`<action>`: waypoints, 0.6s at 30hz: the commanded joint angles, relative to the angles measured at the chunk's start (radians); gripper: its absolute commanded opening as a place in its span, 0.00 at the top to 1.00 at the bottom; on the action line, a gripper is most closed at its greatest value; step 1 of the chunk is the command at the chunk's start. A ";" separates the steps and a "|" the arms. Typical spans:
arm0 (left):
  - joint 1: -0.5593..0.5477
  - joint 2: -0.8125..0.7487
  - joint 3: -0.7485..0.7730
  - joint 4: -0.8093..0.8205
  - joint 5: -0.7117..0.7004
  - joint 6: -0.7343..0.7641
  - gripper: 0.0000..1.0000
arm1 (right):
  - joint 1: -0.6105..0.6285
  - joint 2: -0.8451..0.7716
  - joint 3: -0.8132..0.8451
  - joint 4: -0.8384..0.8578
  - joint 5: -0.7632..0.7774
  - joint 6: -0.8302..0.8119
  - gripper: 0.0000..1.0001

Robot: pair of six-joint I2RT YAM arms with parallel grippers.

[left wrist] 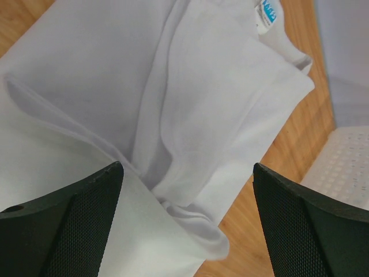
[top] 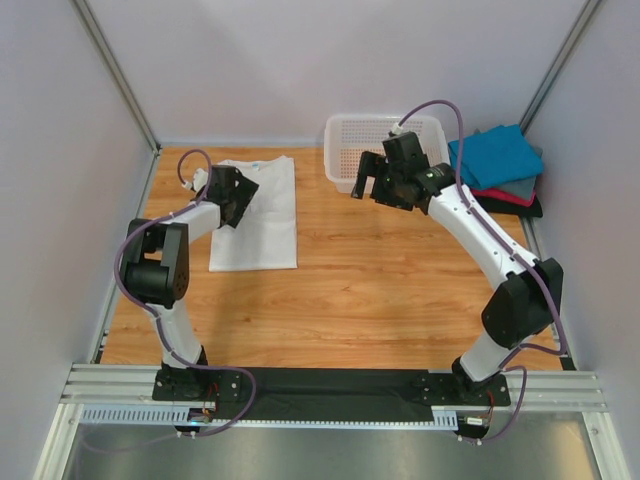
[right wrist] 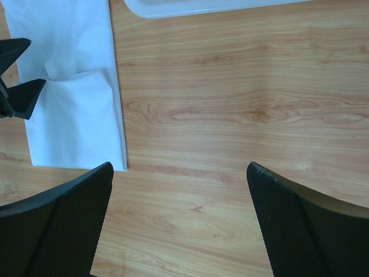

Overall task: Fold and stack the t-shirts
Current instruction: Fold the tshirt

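Note:
A plain white t-shirt [top: 265,215] lies flat at the back left of the table, folded into a broad rectangle. In the left wrist view the white t-shirt [left wrist: 202,104] shows soft creases, a folded sleeve and a small blue neck label [left wrist: 266,12]. My left gripper [top: 240,195] hovers open over the shirt's left part; nothing sits between its fingers [left wrist: 69,225]. My right gripper [top: 362,178] hangs open above bare wood by the basket, holding nothing [right wrist: 180,219]. Folded t-shirts [top: 497,160] are stacked at the back right, teal on top, then grey, red and black.
A white plastic mesh basket [top: 345,140] stands at the back centre, its rim [right wrist: 190,7] along the top of the right wrist view. White walls and metal posts close in the table. The wooden table [top: 400,290] stretches between the arms.

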 commanded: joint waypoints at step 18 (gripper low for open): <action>0.045 -0.370 0.060 -0.214 -0.112 0.393 0.01 | 0.127 0.163 0.063 0.228 -0.219 -0.036 0.01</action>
